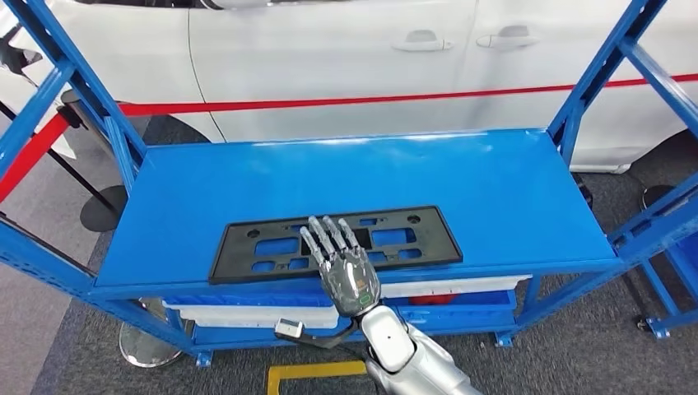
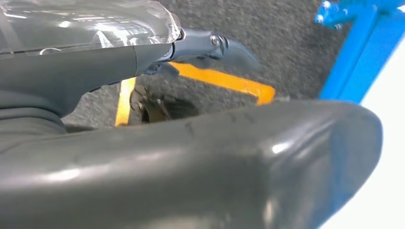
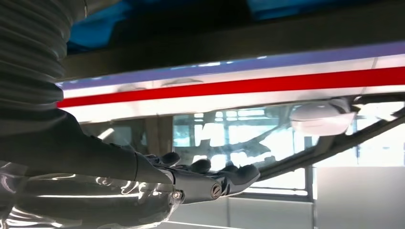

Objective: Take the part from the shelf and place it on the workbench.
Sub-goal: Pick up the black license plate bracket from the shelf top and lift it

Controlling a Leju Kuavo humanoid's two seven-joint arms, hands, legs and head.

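Black plastic part (image 1: 333, 242), flat and slotted like a plate bracket, lies on the blue shelf (image 1: 494, 189) near its front edge. Right hand (image 1: 342, 263) hovers palm-down above the part's middle, fingers (image 1: 329, 237) straight and slightly spread, gripping nothing. Left hand (image 2: 210, 47) hangs over grey floor with yellow tape (image 2: 224, 82); its grip cannot be told. White car (image 1: 346, 58) behind the shelf.

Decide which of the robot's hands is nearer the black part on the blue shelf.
Right. The right hand hovers over the black part at its front edge; the left hand hangs low by the floor.
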